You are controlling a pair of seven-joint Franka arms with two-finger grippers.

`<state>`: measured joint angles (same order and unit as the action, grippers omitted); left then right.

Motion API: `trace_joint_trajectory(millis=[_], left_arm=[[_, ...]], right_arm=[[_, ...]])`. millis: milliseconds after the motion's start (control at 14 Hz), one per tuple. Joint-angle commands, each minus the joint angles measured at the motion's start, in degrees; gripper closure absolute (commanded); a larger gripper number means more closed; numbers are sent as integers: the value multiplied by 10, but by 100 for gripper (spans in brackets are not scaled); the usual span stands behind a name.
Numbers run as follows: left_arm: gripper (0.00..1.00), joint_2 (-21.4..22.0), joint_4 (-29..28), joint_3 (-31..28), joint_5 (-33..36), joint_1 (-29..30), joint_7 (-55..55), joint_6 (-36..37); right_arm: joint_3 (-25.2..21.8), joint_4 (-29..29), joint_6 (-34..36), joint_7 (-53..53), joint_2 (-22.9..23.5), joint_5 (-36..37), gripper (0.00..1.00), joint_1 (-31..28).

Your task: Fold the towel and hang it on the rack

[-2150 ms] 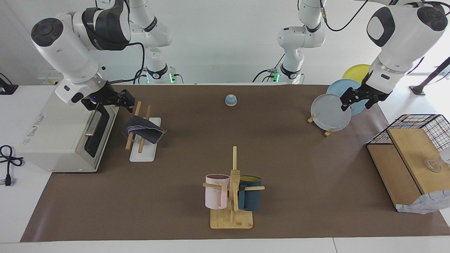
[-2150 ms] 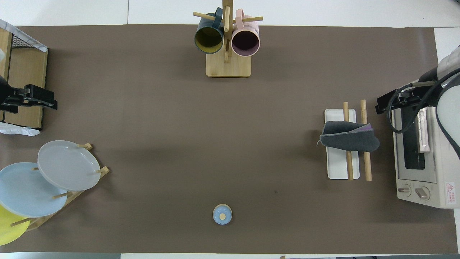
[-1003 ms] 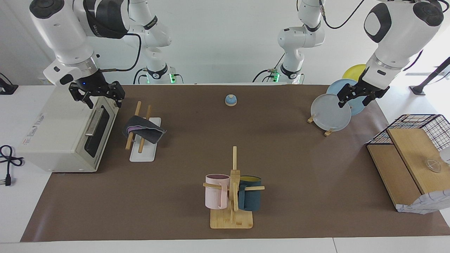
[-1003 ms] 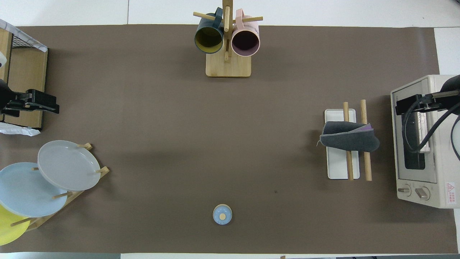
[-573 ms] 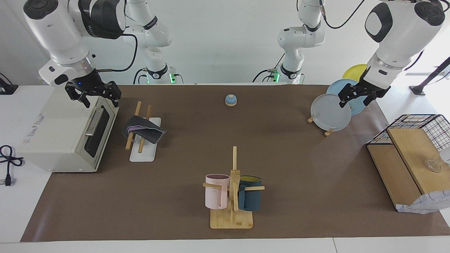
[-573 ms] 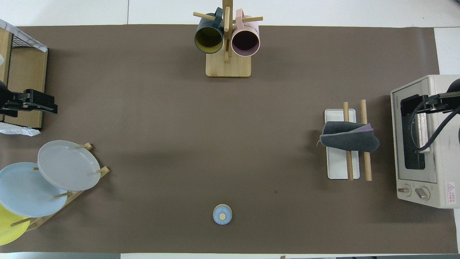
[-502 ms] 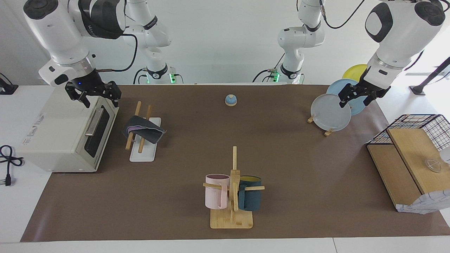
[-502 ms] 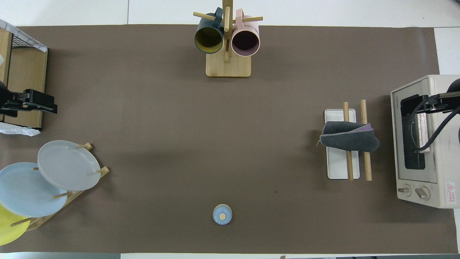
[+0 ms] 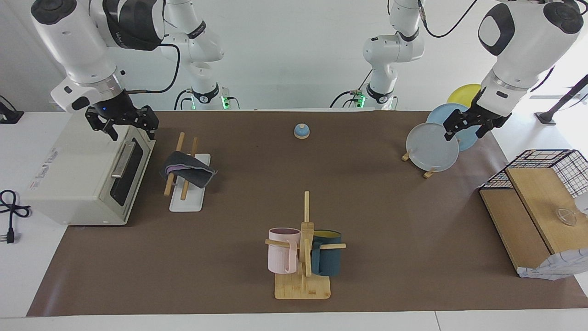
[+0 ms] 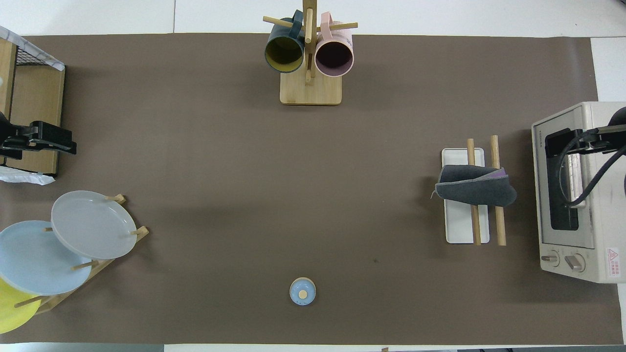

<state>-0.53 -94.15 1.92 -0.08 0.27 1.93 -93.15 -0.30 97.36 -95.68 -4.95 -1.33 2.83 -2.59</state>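
Both grippers, left (image 9: 467, 130) & right (image 9: 124, 130), wide open, empty; towel (image 9: 188, 171) draped on rack (image 9: 189, 198).

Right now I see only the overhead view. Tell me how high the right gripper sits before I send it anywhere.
Observer: The right gripper hangs in the air above the toaster oven, touching nothing.
Operator: Report the left gripper.
Observer: The left gripper waits raised off the table, open and empty.
Operator: Now the towel.
Observer: The towel drapes over both rods of the rack, one end drooping toward the white base.
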Motion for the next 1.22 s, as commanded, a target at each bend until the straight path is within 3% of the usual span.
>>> trace_joint_trajectory(millis=[0, 1147], left_arm=[[0, 15, -15, 5, 11, 5, -2, 0], [0, 15, -15, 5, 11, 5, -2, 0]], right_arm=[[0, 3, 10, 7, -9, 1, 0, 1], [-48, 8, 21, 5, -17, -24, 0, 32]])
